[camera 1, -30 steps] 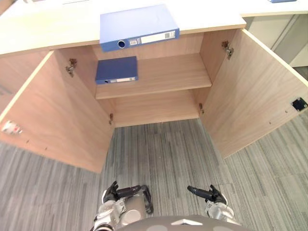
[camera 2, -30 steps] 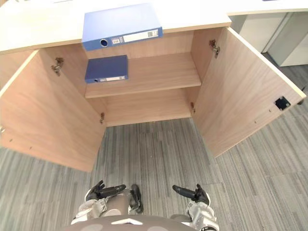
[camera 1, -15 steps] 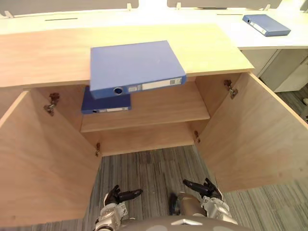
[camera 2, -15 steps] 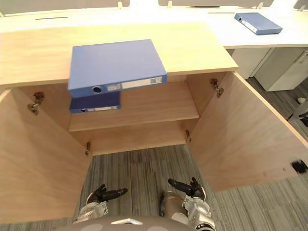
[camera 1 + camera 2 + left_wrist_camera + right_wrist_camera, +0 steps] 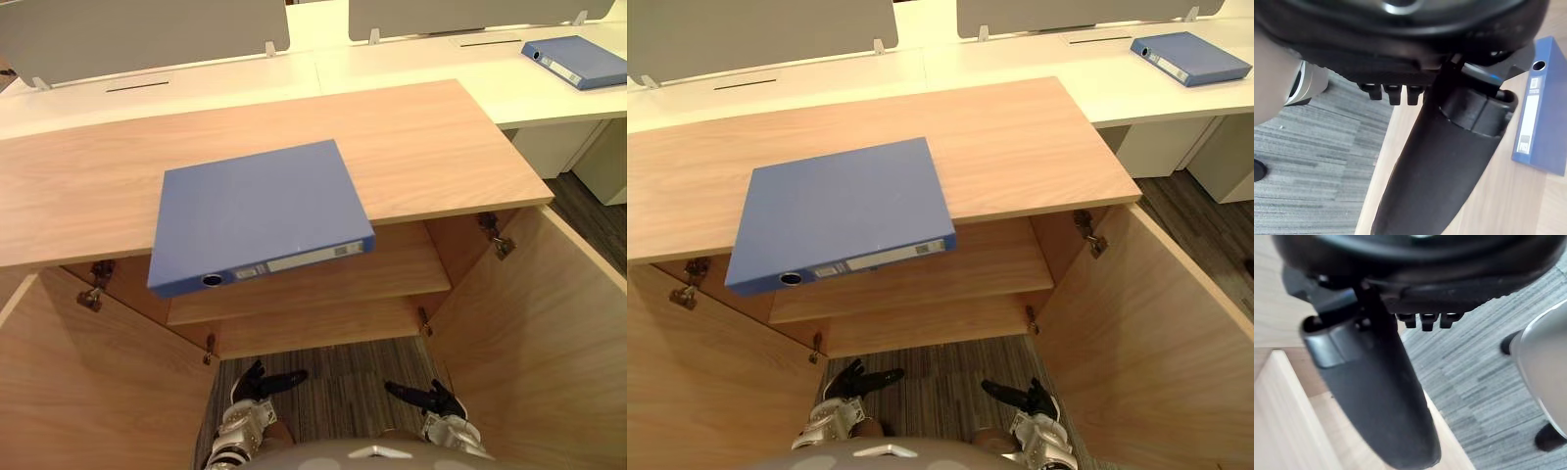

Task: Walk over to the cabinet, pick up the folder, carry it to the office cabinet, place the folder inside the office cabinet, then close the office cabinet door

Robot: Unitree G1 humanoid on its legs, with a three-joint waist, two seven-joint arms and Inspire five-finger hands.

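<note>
Folder (image 5: 260, 215) lies flat on cabinet top (image 5: 441, 147), centre-left of frame, spine overhanging front edge. Whole view shifted: camera came nearer, folder itself unmoved. Left hand (image 5: 257, 384), right hand (image 5: 431, 399) low at bottom centre, fingers loosely straight, empty. Reach likely next.

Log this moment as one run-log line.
stage: before pickup | folder: flat on cabinet top, spine overhanging front | doors: open | left hand: open, empty | right hand: open, empty

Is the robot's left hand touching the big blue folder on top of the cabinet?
Apart. The left eye view shows the left hand low above the carpet, well below the folder lying on the cabinet top.
</note>
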